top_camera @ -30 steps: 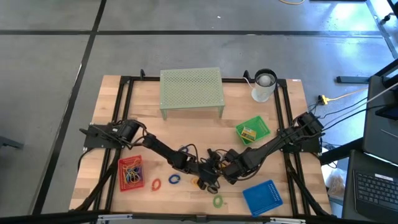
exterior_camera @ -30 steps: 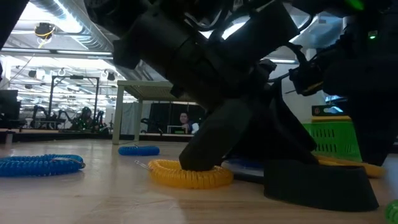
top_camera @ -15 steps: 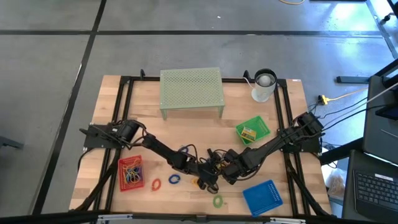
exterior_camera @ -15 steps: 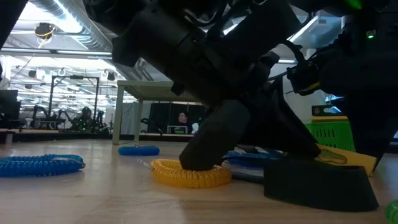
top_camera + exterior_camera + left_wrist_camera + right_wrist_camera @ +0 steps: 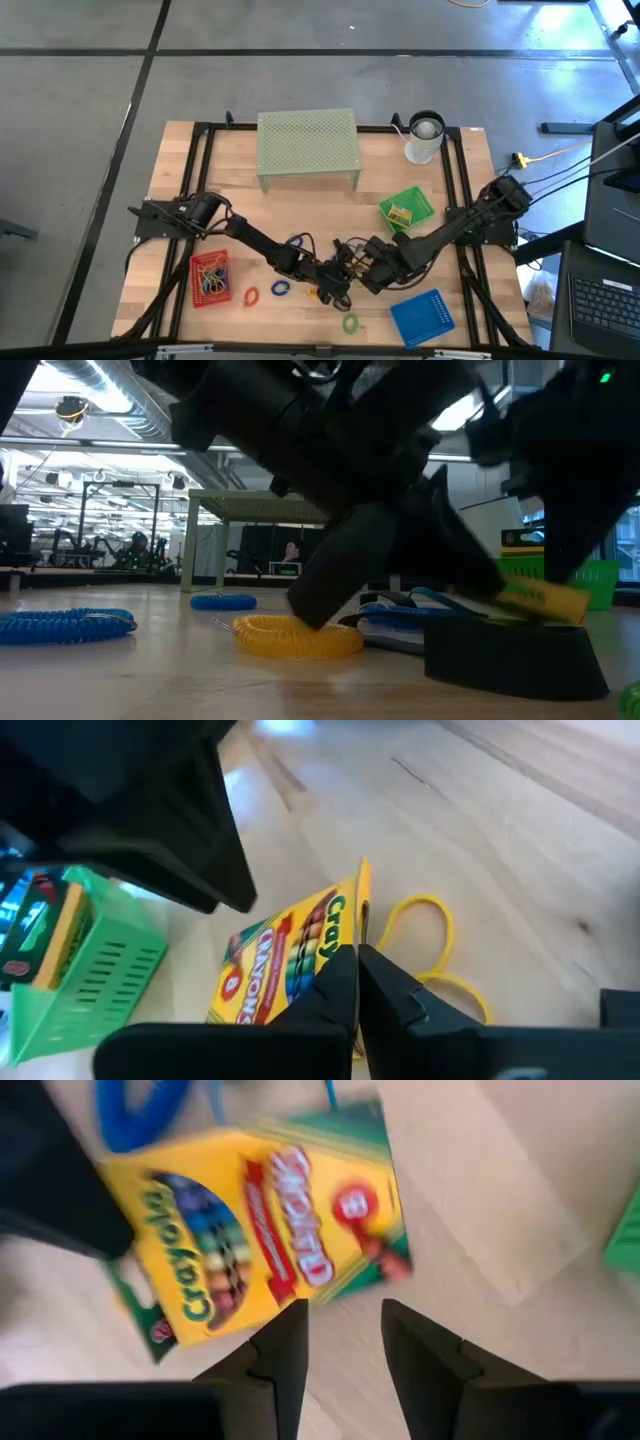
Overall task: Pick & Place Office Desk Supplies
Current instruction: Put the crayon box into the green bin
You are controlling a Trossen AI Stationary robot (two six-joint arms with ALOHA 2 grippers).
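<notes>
Now your left pincer [image 5: 355, 982] is clenched on the crayon box [image 5: 285, 960]; your right pincer [image 5: 340, 1342], parted, sits at three o'clock.

Grey concrete floor [image 5: 80, 120] surrounds the wooden table [image 5: 180, 160].

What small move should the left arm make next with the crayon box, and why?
Probably lift it slightly. The left gripper looks shut on the edge of the crayon box, which is tilted just off the table in the low view, while the right gripper is open beside it. The green tray already holds another box.
</notes>
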